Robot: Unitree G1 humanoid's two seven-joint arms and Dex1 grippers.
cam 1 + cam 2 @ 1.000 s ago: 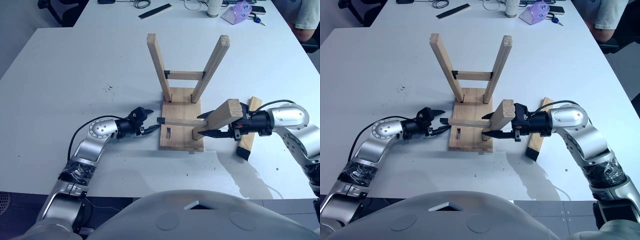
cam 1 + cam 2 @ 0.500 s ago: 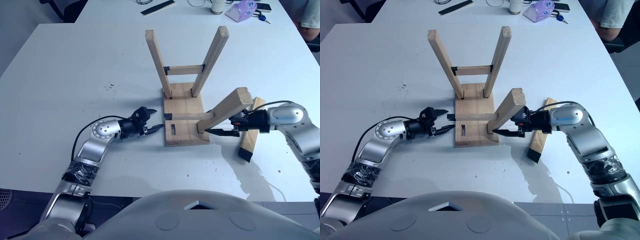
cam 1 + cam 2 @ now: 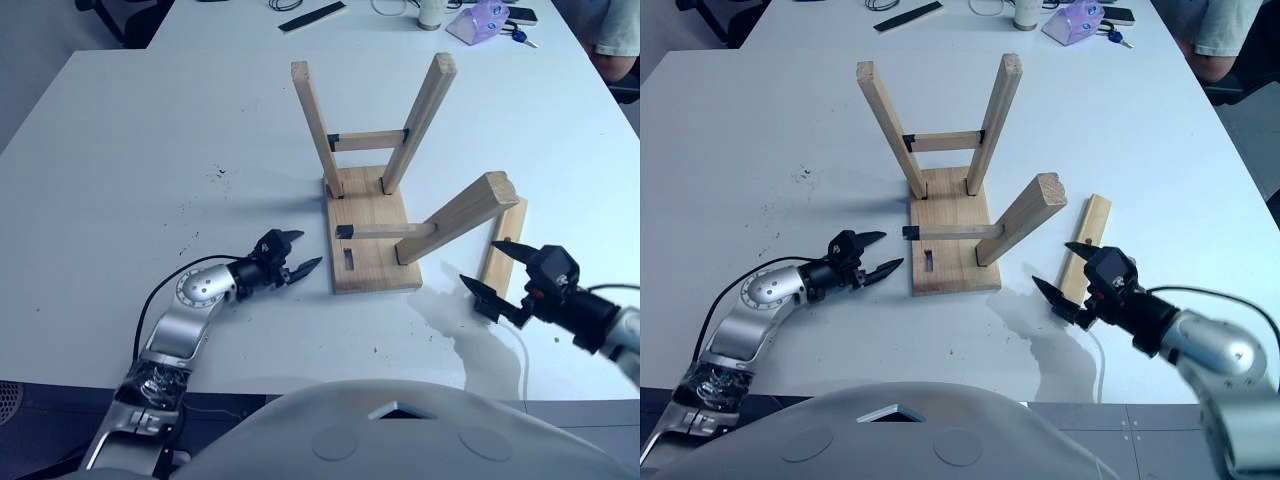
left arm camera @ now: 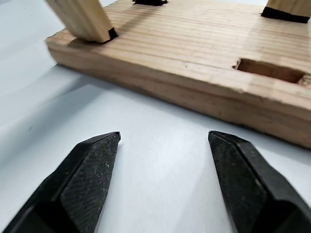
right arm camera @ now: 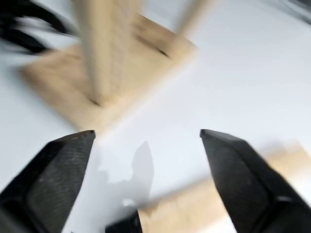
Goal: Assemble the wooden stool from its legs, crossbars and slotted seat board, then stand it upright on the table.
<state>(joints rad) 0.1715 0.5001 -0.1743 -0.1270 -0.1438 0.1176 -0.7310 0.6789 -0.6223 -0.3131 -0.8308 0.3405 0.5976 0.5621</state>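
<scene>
The slotted seat board lies flat on the white table. Two legs joined by a crossbar stand upright in its far end. A third leg leans in the near right slot, with a crossbar sticking out to the left, its end free. A loose fourth leg lies on the table to the right of the board. My left gripper is open, low over the table just left of the board's near edge. My right gripper is open, above the near end of the loose leg.
An empty slot shows in the board's near left corner. A black bar, a cup and a purple item sit at the table's far edge. A person sits at the far right corner.
My right gripper has let go of the leaning leg and drawn back toward me, over the loose leg. The leaning leg stays in its slot. My left gripper has pulled back slightly.
</scene>
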